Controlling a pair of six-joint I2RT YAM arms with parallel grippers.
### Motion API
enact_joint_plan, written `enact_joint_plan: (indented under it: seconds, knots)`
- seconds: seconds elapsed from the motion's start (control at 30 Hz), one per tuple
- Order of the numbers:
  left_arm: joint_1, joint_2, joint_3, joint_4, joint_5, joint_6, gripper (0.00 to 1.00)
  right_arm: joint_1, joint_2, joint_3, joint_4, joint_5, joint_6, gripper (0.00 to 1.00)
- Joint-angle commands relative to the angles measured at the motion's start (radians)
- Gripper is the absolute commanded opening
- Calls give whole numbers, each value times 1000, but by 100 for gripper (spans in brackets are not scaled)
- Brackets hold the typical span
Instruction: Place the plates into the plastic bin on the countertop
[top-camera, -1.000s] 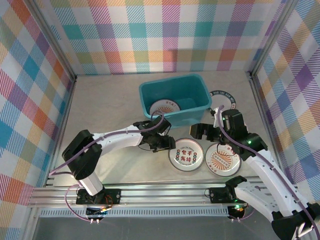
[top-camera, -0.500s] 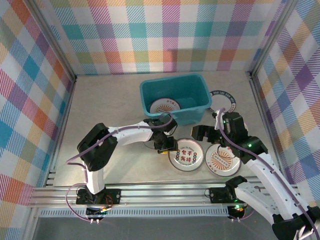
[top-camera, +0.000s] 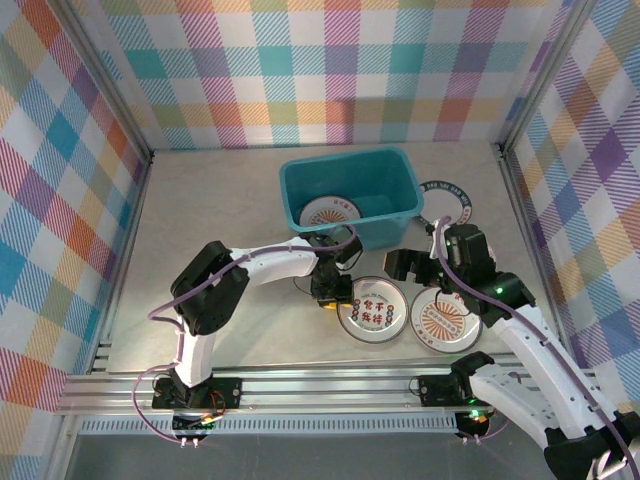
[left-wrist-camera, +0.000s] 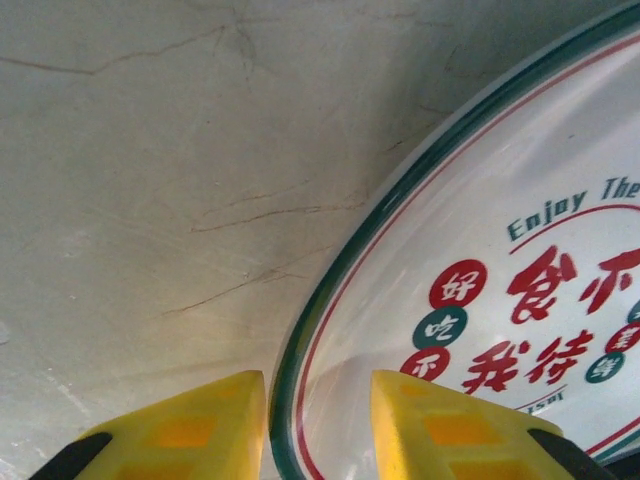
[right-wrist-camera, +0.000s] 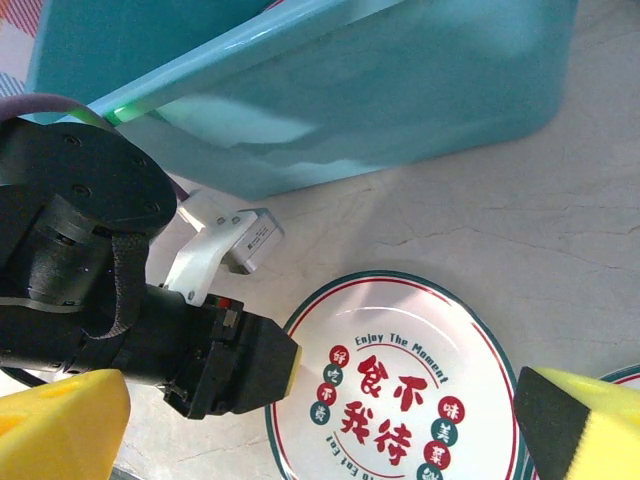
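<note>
A plate with red and green characters (top-camera: 372, 309) lies flat on the countertop (top-camera: 230, 200). My left gripper (top-camera: 331, 291) is low at its left edge. In the left wrist view the yellow fingers (left-wrist-camera: 195, 425) straddle the green rim (left-wrist-camera: 330, 300), one outside and one on the white inside, with small gaps showing, so the left gripper (left-wrist-camera: 318, 385) is still open. My right gripper (top-camera: 412, 268) hangs wide open above this plate (right-wrist-camera: 400, 390). An orange sunburst plate (top-camera: 443, 319) lies to its right. The teal plastic bin (top-camera: 350, 172) holds one plate (top-camera: 330, 213).
A dark-rimmed plate (top-camera: 447, 197) lies to the right of the bin. The bin's front wall (right-wrist-camera: 350, 100) stands just beyond both grippers. Plaid walls close in the left, back and right sides. Open countertop stretches to the left of the bin.
My left gripper came down to the characters plate's edge and its jaws narrowed around the rim. The left elbow swung right. The right arm barely moved.
</note>
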Motion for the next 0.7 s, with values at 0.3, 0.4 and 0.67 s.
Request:
enact_joint_plan:
  seconds: [0.3,0.4,0.67]
  knots:
    - [-19,76,96,-121,-31,36,20,4,4,-20,34,26,21,99]
    - [-20,94,114,-138,-28,41,13,4,4,-26,40,26,26,99]
    - [-20,71,98,-129,-43,30,10,4,1,-21,36,26,23,99]
